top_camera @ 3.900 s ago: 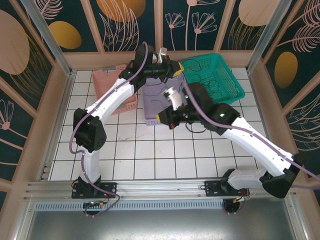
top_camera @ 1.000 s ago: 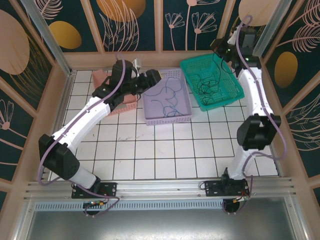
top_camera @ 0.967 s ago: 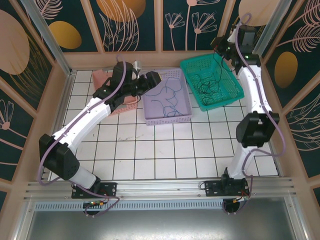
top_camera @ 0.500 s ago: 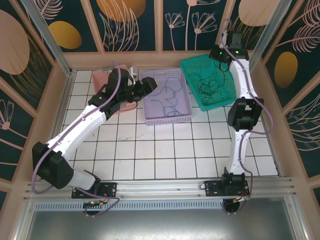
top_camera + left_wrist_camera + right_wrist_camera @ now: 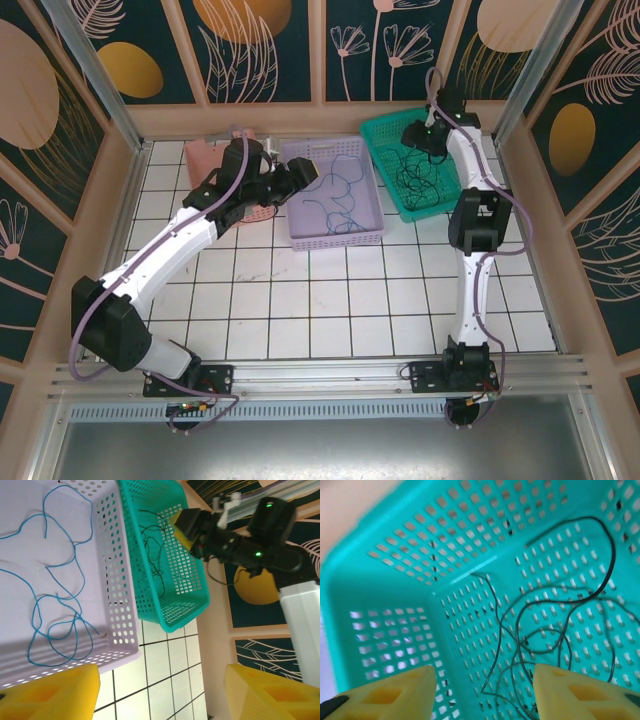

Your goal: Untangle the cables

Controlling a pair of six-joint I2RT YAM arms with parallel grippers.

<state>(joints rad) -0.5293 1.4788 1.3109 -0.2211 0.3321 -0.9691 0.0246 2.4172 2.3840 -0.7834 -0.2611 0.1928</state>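
A thin blue cable [image 5: 341, 194] lies in loose loops on the floor of the lavender basket [image 5: 365, 236]; the left wrist view shows the blue cable [image 5: 54, 605] too. Thin dark cables [image 5: 420, 172] lie tangled in the green basket [image 5: 478, 178], and they appear close up as dark cables [image 5: 555, 625]. My left gripper [image 5: 304, 169] hovers at the lavender basket's left rim, open and empty [image 5: 160, 695]. My right gripper [image 5: 414, 134] hangs over the green basket's far end, open with nothing between its fingers [image 5: 482, 695], just above the dark strands.
A pink basket [image 5: 202, 156] stands at the back left, partly behind my left arm. The green basket [image 5: 175, 580] sits close beside the lavender basket [image 5: 117, 580]. Wooden walls enclose the white tiled table [image 5: 320, 300] on three sides.
My right arm has swung from high at the back right corner down and left over the green basket. My left gripper has shifted slightly along the lavender basket's left rim.
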